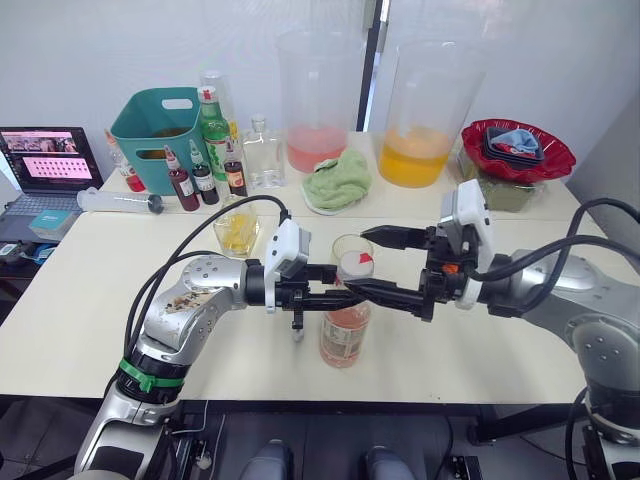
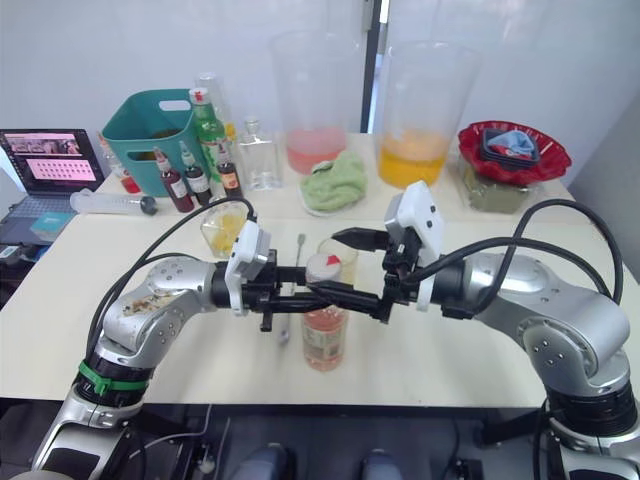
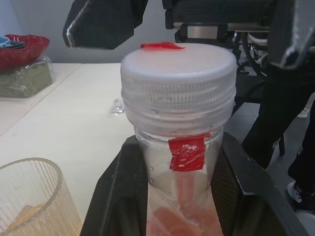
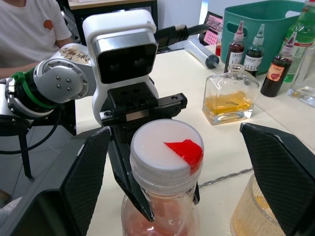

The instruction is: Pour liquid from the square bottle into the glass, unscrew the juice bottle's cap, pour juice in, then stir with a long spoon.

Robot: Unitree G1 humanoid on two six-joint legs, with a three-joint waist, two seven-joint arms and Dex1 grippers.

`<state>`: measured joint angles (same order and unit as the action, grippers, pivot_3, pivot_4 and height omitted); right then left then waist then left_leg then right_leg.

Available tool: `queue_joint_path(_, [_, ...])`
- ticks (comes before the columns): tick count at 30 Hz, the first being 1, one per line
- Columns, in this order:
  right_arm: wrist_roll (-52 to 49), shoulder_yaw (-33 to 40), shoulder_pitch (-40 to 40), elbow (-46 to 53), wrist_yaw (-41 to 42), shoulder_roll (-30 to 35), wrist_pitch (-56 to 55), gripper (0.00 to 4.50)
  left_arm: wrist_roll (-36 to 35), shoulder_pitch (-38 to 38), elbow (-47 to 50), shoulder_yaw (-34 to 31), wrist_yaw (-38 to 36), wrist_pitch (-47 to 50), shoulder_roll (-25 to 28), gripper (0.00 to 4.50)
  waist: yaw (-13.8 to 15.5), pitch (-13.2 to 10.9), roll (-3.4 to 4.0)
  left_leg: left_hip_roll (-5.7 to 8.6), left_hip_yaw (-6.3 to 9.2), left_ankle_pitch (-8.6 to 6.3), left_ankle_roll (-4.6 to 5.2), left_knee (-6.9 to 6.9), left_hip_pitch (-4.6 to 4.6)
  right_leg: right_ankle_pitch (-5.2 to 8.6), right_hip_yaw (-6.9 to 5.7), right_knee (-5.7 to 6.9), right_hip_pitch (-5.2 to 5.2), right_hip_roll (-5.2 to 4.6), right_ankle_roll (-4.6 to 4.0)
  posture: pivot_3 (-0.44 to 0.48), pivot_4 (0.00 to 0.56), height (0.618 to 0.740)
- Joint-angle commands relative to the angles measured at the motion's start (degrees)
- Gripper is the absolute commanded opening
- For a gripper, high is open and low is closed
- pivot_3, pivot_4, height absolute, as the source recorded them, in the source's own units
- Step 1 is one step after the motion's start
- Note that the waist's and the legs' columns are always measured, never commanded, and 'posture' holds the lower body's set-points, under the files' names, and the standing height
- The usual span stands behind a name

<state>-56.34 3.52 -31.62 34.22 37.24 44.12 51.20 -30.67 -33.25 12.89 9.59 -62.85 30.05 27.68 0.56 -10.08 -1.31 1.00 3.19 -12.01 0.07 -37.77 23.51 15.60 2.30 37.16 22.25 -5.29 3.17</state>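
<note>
The juice bottle point(image 1: 345, 332) stands upright near the table's front edge, holding pale pink juice point(image 2: 323, 340). My left gripper point(image 1: 338, 292) is shut on its neck, just under the white cap point(image 4: 165, 150), which carries a red tape tab. My right gripper point(image 4: 184, 152) is open, one finger on each side of the cap, neither touching it. Right behind the bottle is the glass point(image 3: 29, 196) with yellow liquid in it. The square bottle point(image 4: 230, 96) stands to the left with yellow liquid point(image 4: 229, 104) low in it. The long spoon point(image 2: 293, 285) lies flat on the table beneath my left gripper.
Two huge pitchers point(image 1: 316, 100) point(image 1: 422, 110) stand at the back with a green cloth point(image 1: 337, 185) before them. A red bowl point(image 1: 517, 150) is back right. A teal basket point(image 1: 165, 125), green bottle point(image 1: 212, 130), clear flask point(image 1: 262, 155), small dark bottles point(image 1: 205, 180), syringe point(image 1: 120, 202) and laptop point(image 1: 45, 160) are back left. A person point(image 4: 29, 29) sits beyond.
</note>
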Motion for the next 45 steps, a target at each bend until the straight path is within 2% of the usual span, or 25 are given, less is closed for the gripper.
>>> queue_joint_path(1, [0.6, 0.6, -0.7, 1.3, 0.5, 0.3, -1.1, 4.48, 0.5, 0.8, 0.3, 0.7, -0.2, 0.3, 0.7, 1.26, 0.0, 0.0, 0.00, 0.00, 0.00, 0.00, 0.00, 0.00, 0.00, 0.00, 0.00, 0.00, 0.00, 0.00, 0.00, 0.000, 0.150, 0.740])
queue_joint_path(5, [1.4, 0.3, -0.9, 1.1, 0.6, 0.1, -1.1, 3.33, 0.6, 0.7, 0.2, 0.6, -0.1, 0.4, 0.8, 1.26, 0.0, 0.0, 0.00, 0.00, 0.00, 0.00, 0.00, 0.00, 0.00, 0.00, 0.00, 0.00, 0.00, 0.00, 0.00, 0.000, 0.150, 0.740])
queue_joint_path(9, [1.7, -0.1, -0.9, 0.8, 0.9, -0.3, -1.2, 1.92, 0.6, 0.8, 0.5, 0.6, 0.0, 0.4, 0.9, 1.26, 0.0, 0.0, 0.00, 0.00, 0.00, 0.00, 0.00, 0.00, 0.00, 0.00, 0.00, 0.00, 0.00, 0.00, 0.00, 0.000, 0.150, 0.740])
queue_joint_path(10, [1.8, -0.2, -0.9, 0.7, 1.1, -0.4, -1.3, 1.69, 0.6, 0.8, 0.5, 0.6, 0.1, 0.5, 0.9, 1.26, 0.0, 0.0, 0.00, 0.00, 0.00, 0.00, 0.00, 0.00, 0.00, 0.00, 0.00, 0.00, 0.00, 0.00, 0.00, 0.000, 0.150, 0.740])
queue_joint_path(11, [1.8, -0.3, -1.0, 0.5, 1.3, -0.6, -1.3, 1.67, 0.5, 0.8, 0.6, 0.6, 0.1, 0.5, 0.9, 1.26, 0.0, 0.0, 0.00, -0.01, 0.00, 0.00, 0.00, 0.00, 0.00, 0.00, 0.00, -0.01, 0.00, 0.00, 0.00, 0.000, 0.150, 0.740])
queue_joint_path(14, [2.2, -1.0, -1.1, 0.1, 2.9, -0.7, -1.6, 1.67, 0.4, 0.9, 0.8, 0.6, 0.3, 0.7, 0.9, 1.26, 0.0, 0.0, 0.00, 0.00, 0.00, 0.00, 0.00, 0.00, 0.00, 0.00, 0.00, -0.01, 0.00, 0.00, 0.00, 0.000, 0.150, 0.740])
queue_joint_path(17, [5.3, -3.7, -1.9, -1.7, 9.4, -0.8, -5.9, 1.67, 0.4, 0.8, 1.0, 0.7, 0.5, 1.0, 1.0, 1.26, -0.1, 0.0, 0.00, -0.01, -0.01, 0.00, 0.00, 0.00, -0.01, 0.00, 0.00, -0.02, 0.00, 0.01, 0.00, 0.000, 0.150, 0.740])
queue_joint_path(23, [14.2, -11.8, -6.5, -15.1, 34.0, -1.0, -19.5, 1.67, 0.4, 0.3, 2.5, -0.3, 2.0, 2.6, 2.6, 1.26, -0.6, 0.0, 0.00, -0.02, -0.06, 0.00, 0.00, 0.00, -0.03, 0.01, 0.00, -0.05, -0.01, 0.03, 0.01, 0.000, 0.150, 0.740])
queue_joint_path(28, [20.6, -18.4, -15.8, -29.8, 51.8, -3.9, -28.0, 1.67, -0.6, 1.3, 5.7, -0.8, 3.2, 4.9, 3.6, 1.26, -1.3, 0.0, 0.00, -0.03, -0.02, 0.00, 0.00, 0.06, -0.07, 0.01, 0.00, -0.02, 0.00, 0.04, 0.01, 0.000, 0.150, 0.740])
queue_joint_path(31, [23.1, -21.0, -21.5, -38.3, 55.3, -6.1, -32.7, 1.67, -0.9, 1.6, 7.0, -0.8, 3.9, 5.8, 3.8, 1.26, -1.5, 0.0, 0.01, -0.03, -0.02, -0.01, 0.00, 0.10, -0.14, 0.00, 0.01, 0.01, 0.00, 0.04, 0.00, 0.000, 0.150, 0.740])
queue_joint_path(35, [19.4, -27.4, -28.3, -45.1, 55.3, -4.1, -35.8, 1.67, -0.7, 2.5, 7.6, -1.4, 5.6, 5.4, 3.6, 1.26, -1.6, 0.0, 0.01, -0.04, 0.07, -0.01, 0.00, 0.20, -0.22, 0.00, 0.04, 0.03, 0.01, 0.01, -0.01, 0.000, 0.150, 0.740])
queue_joint_path(38, [15.6, -29.7, -30.9, -46.5, 55.3, -2.2, -35.7, 3.13, -1.0, 2.9, 8.0, -1.3, 5.9, 5.5, 3.6, 1.26, -1.4, 0.0, 0.00, -0.04, 0.20, -0.01, 0.00, 0.21, -0.21, -0.01, 0.05, 0.02, 0.02, -0.01, -0.01, 0.000, 0.150, 0.740])
queue_joint_path(42, [14.1, -29.4, -31.8, -46.6, 55.3, 0.8, -35.5, 4.39, -1.0, 2.9, 7.5, -1.3, 6.9, 4.9, 2.6, 1.26, -1.2, 0.0, 0.03, 0.00, 0.33, -0.01, -0.01, 0.22, -0.09, -0.01, 0.07, 0.03, 0.14, -0.05, -0.01, 0.000, 0.150, 0.740])
queue_joint_path(45, [13.0, -25.8, -30.6, -44.9, 55.3, 2.9, -32.6, 4.45, -0.7, 2.8, 6.9, -1.2, 7.0, 4.5, 2.2, 1.26, -1.2, 0.0, 0.03, 0.03, 0.36, -0.01, -0.01, 0.22, -0.02, -0.01, 0.06, 0.02, 0.19, -0.09, -0.01, 0.000, 0.150, 0.740])
